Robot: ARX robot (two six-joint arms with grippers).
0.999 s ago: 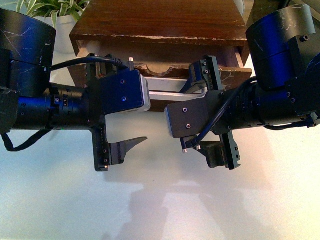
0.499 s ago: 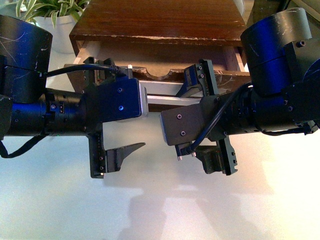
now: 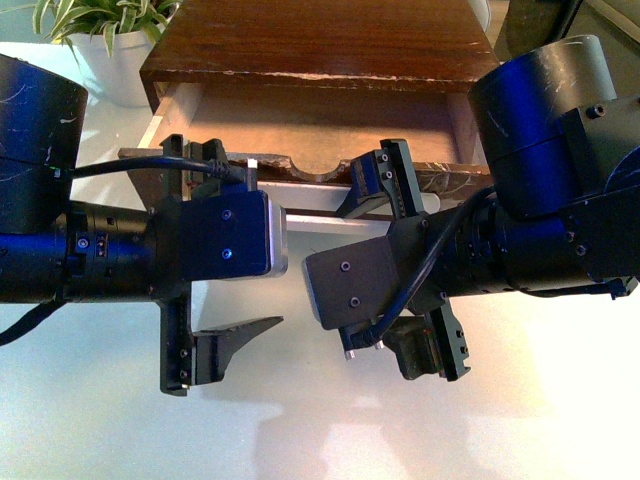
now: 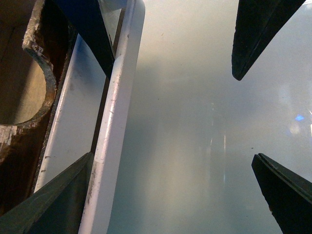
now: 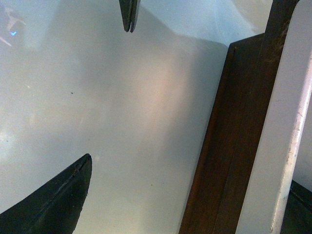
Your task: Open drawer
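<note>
I'm looking at the drawer [image 3: 320, 125] sitting partly out of the dark wood cabinet [image 3: 310, 40], w/ its pale inside showing and the notched, scuffed front edge facing me. It's lying mid-frame on the front cam, straight ahead btwn the two arms. The white bar handle [image 4: 114, 122] is running across the front, w/ a gap showing btwn bar and wood.

L gripper [image 3: 268, 243] is standing spread wide and clamping nothing. On the L wrist cam one finger [image 4: 53, 200] is sitting on the drawer side of the bar, in that gap. The other is hanging out over the pale table [image 3: 320, 430], well apart from the bar. I can't tell whether the inner one is actually touching the bar.

R gripper [image 3: 368, 278] is pointing toward the L one from the opposite side, jaws likewise spread wide, holding nothing. Its upper finger is reaching in at the handle and the lower one is hanging over the table. On the R wrist cam the bar and dark drawer front are running along one edge.

The two grippers are sitting near each other, not touching, w/ the bar's middle stretch showing btwn them. A potted plant [image 3: 110, 50] in a white pot is standing beside the cabinet, on my left.
</note>
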